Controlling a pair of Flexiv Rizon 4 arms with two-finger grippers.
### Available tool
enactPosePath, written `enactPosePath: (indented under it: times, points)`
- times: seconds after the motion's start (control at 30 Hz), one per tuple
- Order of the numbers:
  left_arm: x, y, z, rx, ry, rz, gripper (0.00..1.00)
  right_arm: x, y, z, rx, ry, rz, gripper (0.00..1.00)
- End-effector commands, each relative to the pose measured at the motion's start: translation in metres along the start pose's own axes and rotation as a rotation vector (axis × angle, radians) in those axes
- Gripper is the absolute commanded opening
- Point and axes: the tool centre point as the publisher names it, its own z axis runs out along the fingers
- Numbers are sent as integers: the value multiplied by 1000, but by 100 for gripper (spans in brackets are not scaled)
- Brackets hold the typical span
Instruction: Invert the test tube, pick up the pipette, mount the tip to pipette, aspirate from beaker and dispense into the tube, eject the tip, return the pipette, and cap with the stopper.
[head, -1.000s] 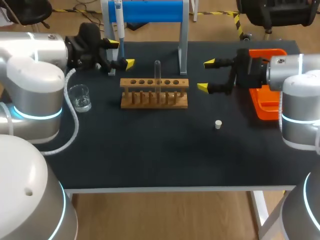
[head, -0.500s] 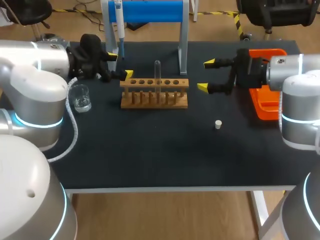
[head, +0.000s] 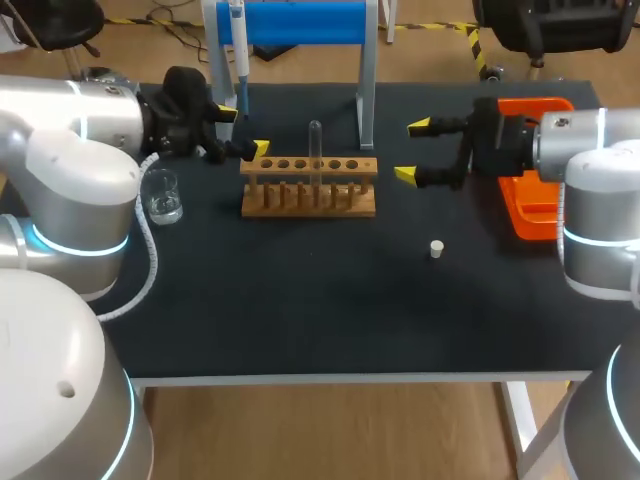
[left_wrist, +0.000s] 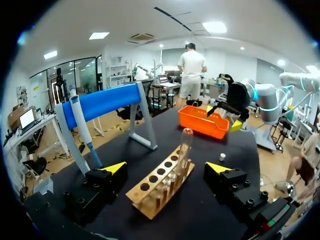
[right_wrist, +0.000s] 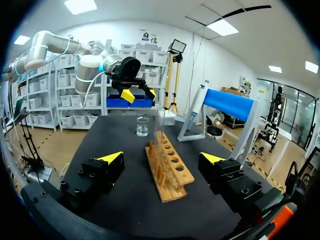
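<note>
A clear test tube (head: 315, 145) stands upright in the wooden rack (head: 308, 186), its rounded end up. My left gripper (head: 243, 132) is open just off the rack's left end; in the left wrist view the rack (left_wrist: 162, 182) and test tube (left_wrist: 185, 145) lie ahead between the open fingers (left_wrist: 114, 167). My right gripper (head: 412, 151) is open to the right of the rack and faces it (right_wrist: 167, 167). The pipette (head: 238, 50) hangs on the blue stand. A glass beaker (head: 160, 195) sits at the left. The white stopper (head: 436, 248) lies on the mat.
An orange tray (head: 530, 205) sits at the right edge, under my right arm. The blue stand's legs (head: 366, 90) rise just behind the rack. The black mat (head: 320, 300) is bare in front of the rack.
My left gripper has moved down a little, near the rack's left end. The right arm has kept still.
</note>
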Motion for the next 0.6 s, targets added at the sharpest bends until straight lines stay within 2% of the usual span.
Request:
enactPosePath:
  times: [0.03,0.17,0.43,0.6]
  points:
    - [0,-1,0,-4,0,-1,100,0,0,0,1,2,0,100]
    - [0,-1,0,-4,0,-1,100,0,0,0,1,2,0,100]
    - [0,-1,0,-4,0,-1,100,-5,36,14,-37,44,-53,100]
    - [0,-1,0,-4,0,-1,100,-5,49,27,-103,93,-52,100]
